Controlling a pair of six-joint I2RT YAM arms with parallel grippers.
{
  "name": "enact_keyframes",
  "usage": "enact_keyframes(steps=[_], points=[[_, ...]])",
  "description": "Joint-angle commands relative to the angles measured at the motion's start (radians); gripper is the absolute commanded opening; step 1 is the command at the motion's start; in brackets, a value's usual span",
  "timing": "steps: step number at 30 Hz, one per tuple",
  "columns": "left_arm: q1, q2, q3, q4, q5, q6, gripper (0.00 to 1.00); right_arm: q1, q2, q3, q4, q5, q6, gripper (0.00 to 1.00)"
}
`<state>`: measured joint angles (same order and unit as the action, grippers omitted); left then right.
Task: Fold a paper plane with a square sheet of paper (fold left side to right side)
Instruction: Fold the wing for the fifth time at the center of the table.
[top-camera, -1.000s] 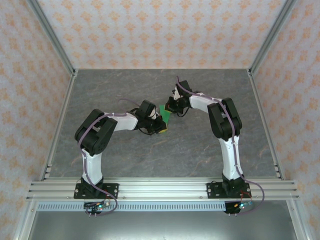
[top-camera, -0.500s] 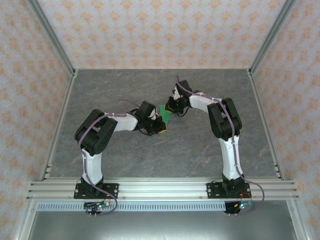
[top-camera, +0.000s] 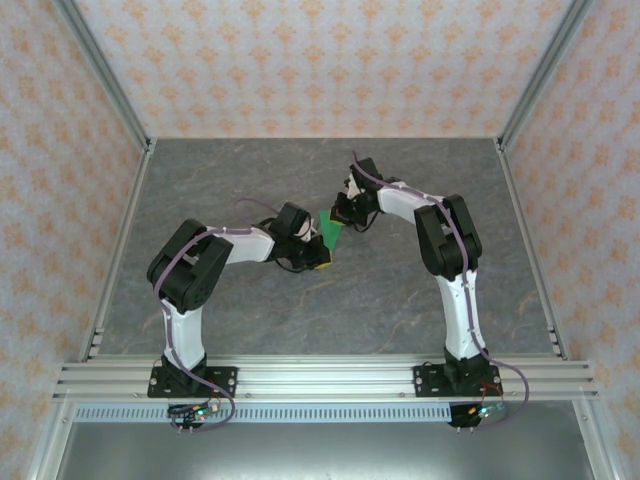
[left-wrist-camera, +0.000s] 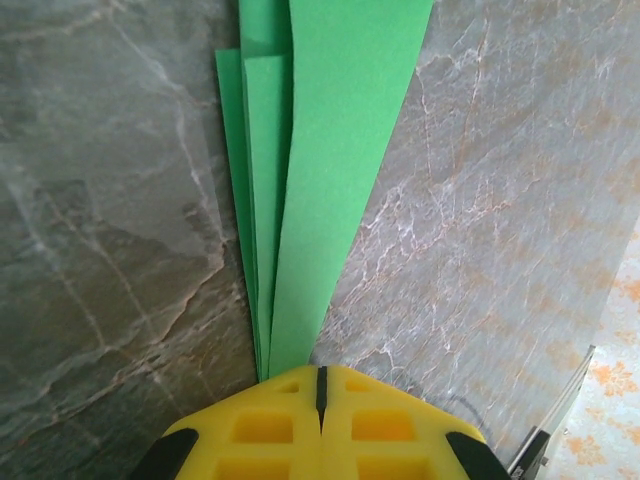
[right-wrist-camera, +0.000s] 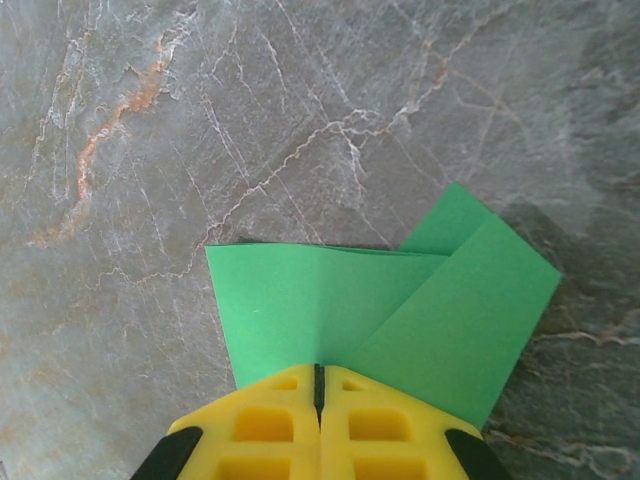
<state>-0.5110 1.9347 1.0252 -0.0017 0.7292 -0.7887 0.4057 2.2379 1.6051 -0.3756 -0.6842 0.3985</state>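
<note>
The bright green sheet of paper (top-camera: 332, 232) lies on the table, folded into a narrow, layered dart. In the left wrist view the paper (left-wrist-camera: 320, 150) tapers to a point that runs under my left gripper (left-wrist-camera: 320, 385), whose yellow fingers (left-wrist-camera: 265, 430) are shut with their seam to the right of the tip. In the right wrist view the wide end of the paper (right-wrist-camera: 330, 300), with an overlapping flap at the right, passes beneath my right gripper (right-wrist-camera: 318, 380), also shut. From above, the left gripper (top-camera: 320, 258) and right gripper (top-camera: 343, 218) sit at opposite ends of the paper.
The grey marble-patterned table (top-camera: 400, 290) has metal frame rails along its left edge (top-camera: 118, 250) and right edge (top-camera: 528, 250). Patterned walls enclose the back and both sides. An aluminium rail (top-camera: 320, 378) carries both arm bases at the near edge.
</note>
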Motion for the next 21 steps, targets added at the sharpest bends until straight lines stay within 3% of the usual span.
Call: enact_keyframes(steps=[1,15,21], points=[[-0.024,-0.019,-0.042,-0.169,0.038,0.045,0.0,-0.001,0.063,0.01,-0.072,0.094,-0.012,0.0],[-0.031,-0.068,-0.078,-0.183,0.056,0.055,0.0,-0.001,0.073,0.024,-0.088,0.091,-0.011,0.0],[-0.016,-0.165,-0.024,-0.202,0.076,0.063,0.0,-0.002,0.072,0.024,-0.092,0.087,-0.016,0.0]])
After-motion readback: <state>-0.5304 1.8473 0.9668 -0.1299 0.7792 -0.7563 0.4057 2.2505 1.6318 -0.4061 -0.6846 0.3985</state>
